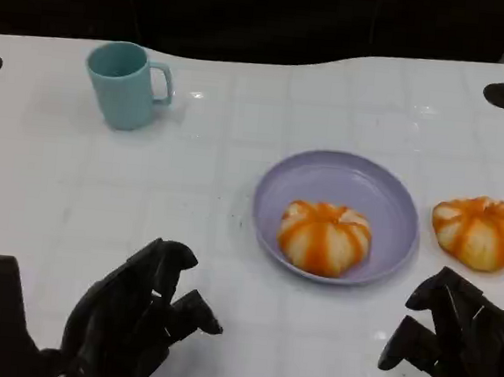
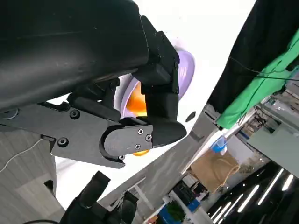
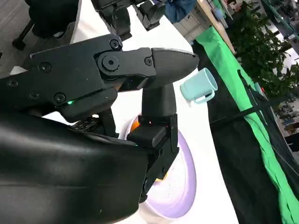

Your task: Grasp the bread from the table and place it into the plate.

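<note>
White table (image 1: 101, 193): bread (image 1: 324, 237) in plate (image 1: 383, 200)

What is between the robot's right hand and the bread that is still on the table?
Nothing that shows. The right hand hangs empty at the table's near edge, and the bread on the table lies just beyond it with bare white table between. The purple plate, already holding one bread, sits right beside it, nothing between.
</note>
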`<state>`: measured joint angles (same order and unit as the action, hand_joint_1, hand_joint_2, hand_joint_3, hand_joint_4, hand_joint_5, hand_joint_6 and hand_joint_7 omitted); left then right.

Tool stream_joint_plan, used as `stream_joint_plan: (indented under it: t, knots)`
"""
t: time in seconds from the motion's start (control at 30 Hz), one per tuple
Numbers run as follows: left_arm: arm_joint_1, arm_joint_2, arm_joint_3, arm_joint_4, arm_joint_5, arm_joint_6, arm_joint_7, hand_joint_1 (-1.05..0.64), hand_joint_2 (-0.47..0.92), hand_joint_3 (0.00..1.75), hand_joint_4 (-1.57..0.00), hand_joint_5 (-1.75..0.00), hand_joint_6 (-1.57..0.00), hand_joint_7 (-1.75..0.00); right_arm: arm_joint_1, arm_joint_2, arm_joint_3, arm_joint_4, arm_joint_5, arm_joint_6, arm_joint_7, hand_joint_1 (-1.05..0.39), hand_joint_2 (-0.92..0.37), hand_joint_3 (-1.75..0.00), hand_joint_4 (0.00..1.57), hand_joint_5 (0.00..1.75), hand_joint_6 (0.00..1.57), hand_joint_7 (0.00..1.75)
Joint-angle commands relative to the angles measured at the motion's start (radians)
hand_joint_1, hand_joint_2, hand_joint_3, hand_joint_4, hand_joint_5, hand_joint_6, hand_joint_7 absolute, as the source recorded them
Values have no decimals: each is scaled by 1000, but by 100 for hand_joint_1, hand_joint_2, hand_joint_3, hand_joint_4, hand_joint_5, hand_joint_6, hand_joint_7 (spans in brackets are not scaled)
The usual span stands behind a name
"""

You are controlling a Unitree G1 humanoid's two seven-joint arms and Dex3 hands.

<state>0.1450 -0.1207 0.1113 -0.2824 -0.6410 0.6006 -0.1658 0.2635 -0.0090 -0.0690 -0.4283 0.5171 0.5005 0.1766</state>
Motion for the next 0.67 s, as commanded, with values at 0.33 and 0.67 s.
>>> stream_joint_plan:
  t: [0.33, 0.67]
  knots:
    - [-11, 20, -2, 31, 6, -29, -10, -55, 92, 45, -77, -175, -54, -170, 0, -12, -13, 7, -5, -19, 5, -47, -92, -31, 66, 175, 56, 157]
    - [-17, 24, -3, 41, 3, -31, -17, -55, 92, 46, -77, -175, -54, -170, -3, -14, -13, 11, -7, -20, 7, -47, -92, -31, 66, 175, 56, 158]
